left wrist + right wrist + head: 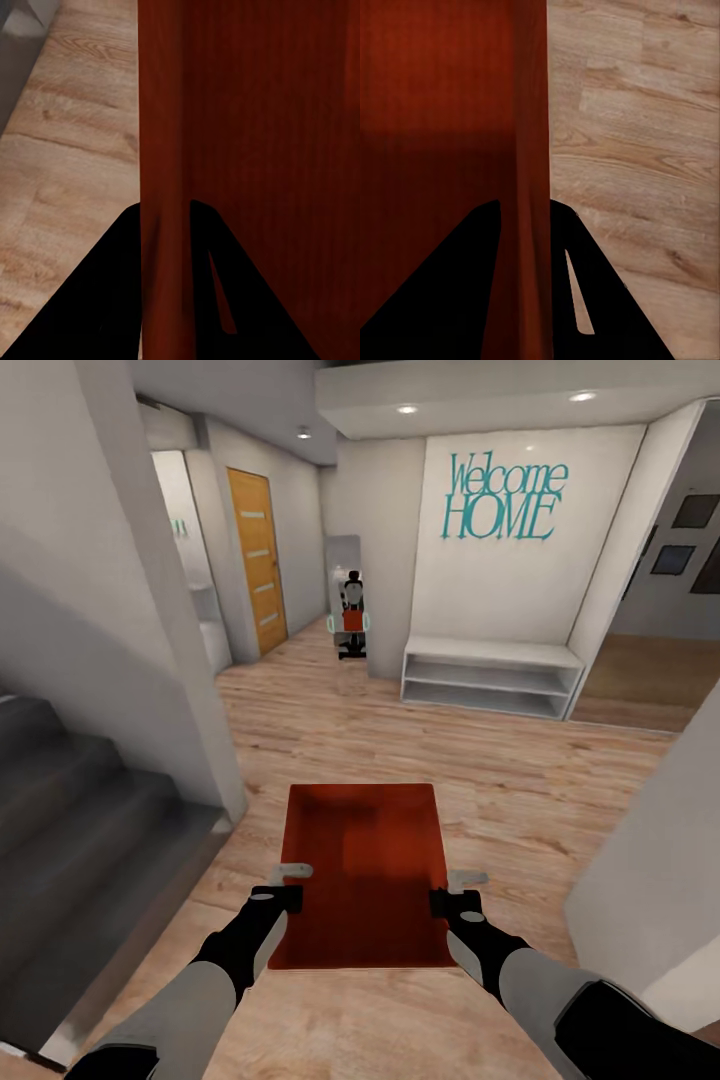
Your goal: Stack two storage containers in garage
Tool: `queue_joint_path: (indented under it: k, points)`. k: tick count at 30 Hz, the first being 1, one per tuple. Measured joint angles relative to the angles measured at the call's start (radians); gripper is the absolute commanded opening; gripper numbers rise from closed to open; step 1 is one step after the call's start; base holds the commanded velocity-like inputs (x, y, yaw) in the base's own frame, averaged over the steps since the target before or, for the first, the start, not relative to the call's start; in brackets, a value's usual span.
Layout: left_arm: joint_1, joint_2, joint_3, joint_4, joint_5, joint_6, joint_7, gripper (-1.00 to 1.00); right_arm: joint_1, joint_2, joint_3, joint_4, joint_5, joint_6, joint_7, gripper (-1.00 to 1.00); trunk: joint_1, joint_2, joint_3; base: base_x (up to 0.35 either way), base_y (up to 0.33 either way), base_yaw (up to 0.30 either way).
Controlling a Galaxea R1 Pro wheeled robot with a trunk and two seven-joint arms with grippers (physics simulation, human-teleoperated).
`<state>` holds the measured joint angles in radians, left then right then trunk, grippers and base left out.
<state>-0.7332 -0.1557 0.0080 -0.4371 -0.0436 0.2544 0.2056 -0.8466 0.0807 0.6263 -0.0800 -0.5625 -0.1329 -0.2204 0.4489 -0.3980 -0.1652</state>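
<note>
the container [365,870] hangs above the wood floor [520,780], its long axis pointing away from the robot toward the white shelf [490,675]. the left gripper [288,872] clamps its left wall and the right gripper [455,880] its right wall.

orange-red container [365,870], teal lettering [503,498], orange door [254,560]

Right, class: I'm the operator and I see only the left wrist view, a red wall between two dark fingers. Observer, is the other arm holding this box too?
Observer: Yes, the right end effector pinches the opposite wall of the storage container.
Operator: What lies ahead?
Observer: A white bench under a teal "Welcome HOME" sign.
Operator: Anything to our left?
Observer: Grey stairs climb beside a wall.
</note>
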Motion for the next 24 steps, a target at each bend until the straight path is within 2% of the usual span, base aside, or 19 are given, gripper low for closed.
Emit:
queue_joint_path:
  k: [24]
  points:
    - [0.000, 0.000, 0.000, 0.003, 0.001, -0.011, 0.000, -1.00, 0.000, 0.000, 0.003, 0.001, -0.002, -0.010, -0.002, -1.00, 0.000, 0.000, 0.000, 0.322, 0.000, 0.000]
